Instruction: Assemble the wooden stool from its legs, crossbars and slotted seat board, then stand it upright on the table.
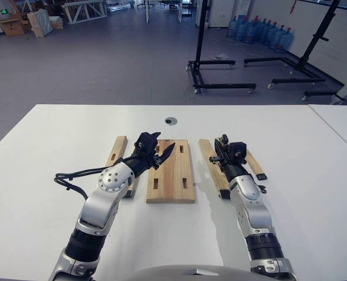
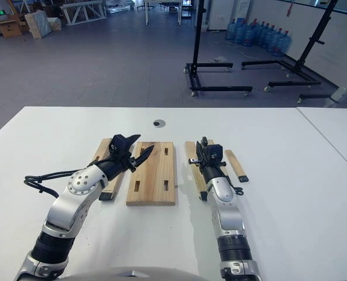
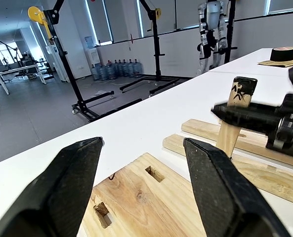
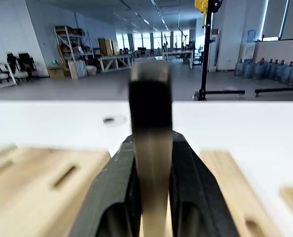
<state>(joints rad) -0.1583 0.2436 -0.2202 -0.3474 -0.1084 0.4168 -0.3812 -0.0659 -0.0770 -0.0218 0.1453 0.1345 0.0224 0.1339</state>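
Seat board (image 1: pixel 171 171): pale wood with four narrow slots, lying flat near the middle of the white table (image 1: pixel 56 146), long side running away from the robot. Left gripper (image 1: pixel 158 146): poised over the board's far left part, its two black fingers (image 3: pixel 72 182) spread wide apart with nothing between them; it does not touch the wood. Side plank (image 1: pixel 119 147): flat on the table just beside the board's left edge, partly covered by the left arm. Long plank (image 2: pixel 193 161): flat on the table to the right of the board, parallel to it and lying under the right gripper. Right gripper (image 1: pixel 223 146): above that plank, fingers clamped together on a capped wooden piece (image 4: pixel 151 148), a narrow strip with a black end that stands up between the fingers; the left wrist view shows it rising above the planks. Short bar (image 1: pixel 256 165): black-tipped, flat on the table just right of the long plank. Round port (image 1: pixel 171 121): set in the tabletop beyond the board. Black cable (image 1: pixel 74 175): looped in the air beside the left arm. Wheeled black stands (image 1: pixel 223 86) and blue water bottles (image 1: pixel 261 29): on the floor beyond the table.
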